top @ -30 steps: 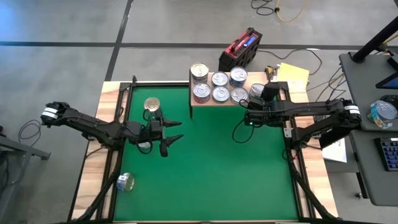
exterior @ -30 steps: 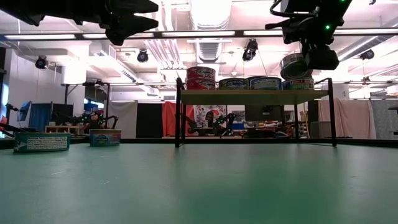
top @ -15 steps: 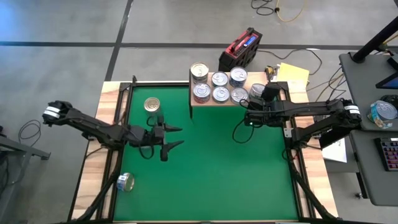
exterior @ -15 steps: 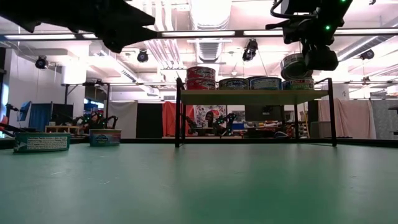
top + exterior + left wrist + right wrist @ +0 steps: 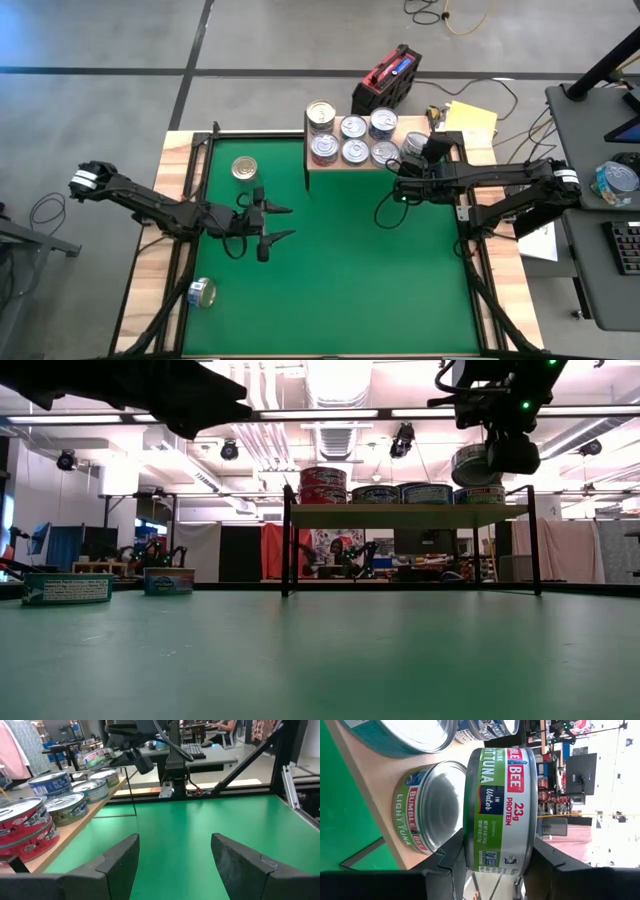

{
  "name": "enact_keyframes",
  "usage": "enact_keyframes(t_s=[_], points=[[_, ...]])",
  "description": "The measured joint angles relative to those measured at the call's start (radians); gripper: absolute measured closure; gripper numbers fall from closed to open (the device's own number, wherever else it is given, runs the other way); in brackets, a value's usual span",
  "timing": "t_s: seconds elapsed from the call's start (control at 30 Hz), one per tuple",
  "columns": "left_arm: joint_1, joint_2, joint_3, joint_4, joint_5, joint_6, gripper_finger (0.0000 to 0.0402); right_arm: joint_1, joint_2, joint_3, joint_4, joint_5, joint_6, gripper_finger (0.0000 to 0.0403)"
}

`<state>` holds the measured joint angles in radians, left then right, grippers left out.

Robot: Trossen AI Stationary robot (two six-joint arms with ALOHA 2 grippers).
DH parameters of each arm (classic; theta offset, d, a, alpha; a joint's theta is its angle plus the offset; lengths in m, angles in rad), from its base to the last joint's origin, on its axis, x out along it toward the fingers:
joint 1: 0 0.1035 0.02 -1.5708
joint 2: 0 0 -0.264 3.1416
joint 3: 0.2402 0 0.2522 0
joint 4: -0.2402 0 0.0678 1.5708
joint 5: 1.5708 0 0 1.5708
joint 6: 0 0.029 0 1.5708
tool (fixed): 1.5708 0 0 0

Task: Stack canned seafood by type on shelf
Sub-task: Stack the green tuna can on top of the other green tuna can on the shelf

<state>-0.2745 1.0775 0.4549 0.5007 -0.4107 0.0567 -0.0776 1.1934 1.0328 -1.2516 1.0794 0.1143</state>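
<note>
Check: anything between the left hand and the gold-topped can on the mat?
Nothing. In the high view only bare green mat separates the open left hand from the gold-topped can.

The shelf (image 5: pixel 355 160) is a small light-wood board on thin black legs at the far edge of the green mat. On it stand cans (image 5: pixel 354 151) in 2 rows, upright, close together; the far-left one is a stack of 2 red-labelled tins (image 5: pixel 323 485). A green-labelled tuna can (image 5: pixel 501 810) is held upright just above the shelf's right end, over a matching can (image 5: pixel 427 805). A gold-topped can (image 5: pixel 244 168) stands alone on the mat, and another can (image 5: pixel 202 293) lies near the mat's left edge.
</note>
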Motion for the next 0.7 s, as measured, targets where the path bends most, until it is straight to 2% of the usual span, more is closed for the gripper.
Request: enact_keyframes(t_s=[0.7], points=[[0.0,0.001,0.0,-0.019,0.0,0.013,0.0171,0.0,0.0,-0.008,-0.025,-0.008,0.006,0.0271]])
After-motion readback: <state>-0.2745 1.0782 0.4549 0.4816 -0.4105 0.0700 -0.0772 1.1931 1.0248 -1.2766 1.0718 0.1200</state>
